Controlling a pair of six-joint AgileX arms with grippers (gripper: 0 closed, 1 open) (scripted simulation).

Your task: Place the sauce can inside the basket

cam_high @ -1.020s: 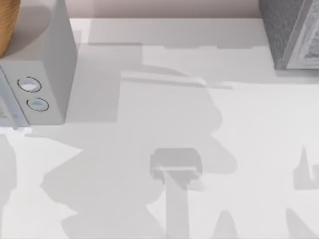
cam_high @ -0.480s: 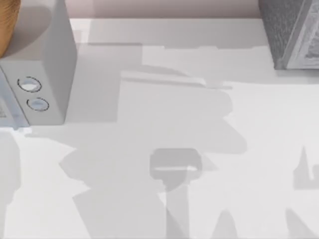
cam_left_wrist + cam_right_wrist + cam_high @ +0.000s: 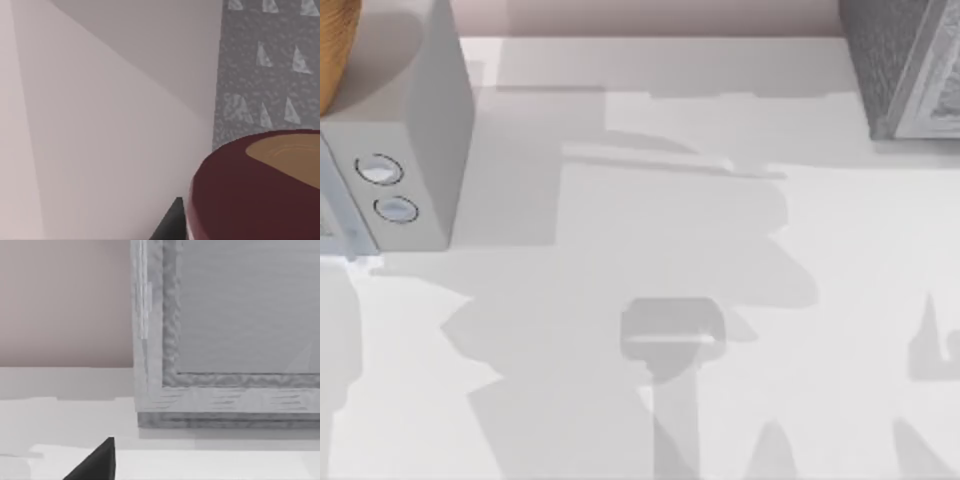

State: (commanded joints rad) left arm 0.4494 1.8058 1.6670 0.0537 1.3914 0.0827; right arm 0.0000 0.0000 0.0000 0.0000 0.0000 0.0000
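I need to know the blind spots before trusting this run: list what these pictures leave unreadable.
- Sauce can: left wrist view, cut by the picture's edge; its label is out of frame.
- Grey appliance: top view, cut by the left edge.
- Textured grey box: top view, cut at the corner.
- Right pincer: only a dark fingertip shows, right wrist view; state unreadable.

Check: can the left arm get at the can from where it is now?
Probably yes. In the left wrist view the can's maroon top sits right by a dark finger of the left tool, nothing between them. Whether it's gripped, can't tell.
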